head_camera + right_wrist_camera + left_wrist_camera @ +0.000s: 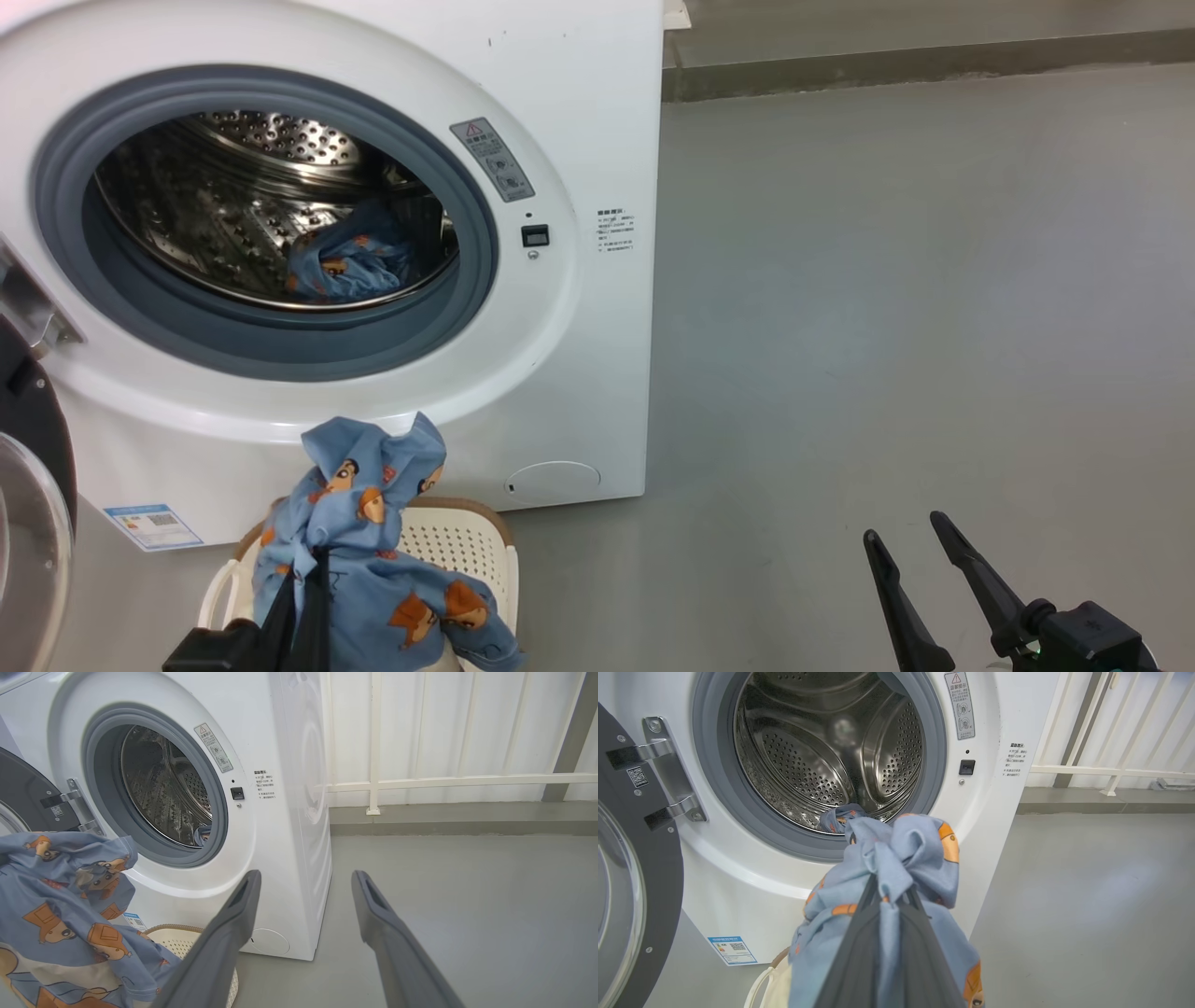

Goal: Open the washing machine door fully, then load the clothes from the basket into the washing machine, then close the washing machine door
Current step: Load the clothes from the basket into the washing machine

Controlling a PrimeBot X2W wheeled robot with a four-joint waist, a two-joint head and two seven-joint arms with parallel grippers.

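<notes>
You see the washing machine door (33, 429) only partly, cut off left of the washing machine (579, 112). The clothes (364, 485) before it hide much of the basket (462, 541). Your left pincer (313, 560) is clamped on them; the right pincer (904, 527) stands apart, empty.

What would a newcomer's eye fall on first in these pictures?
The big white front-loading washing machine stands on the left, its black-rimmed round door swung open. The left gripper, shut, holds a light blue cartoon-printed garment over the cream perforated basket; a second one lies in the steel drum.
</notes>
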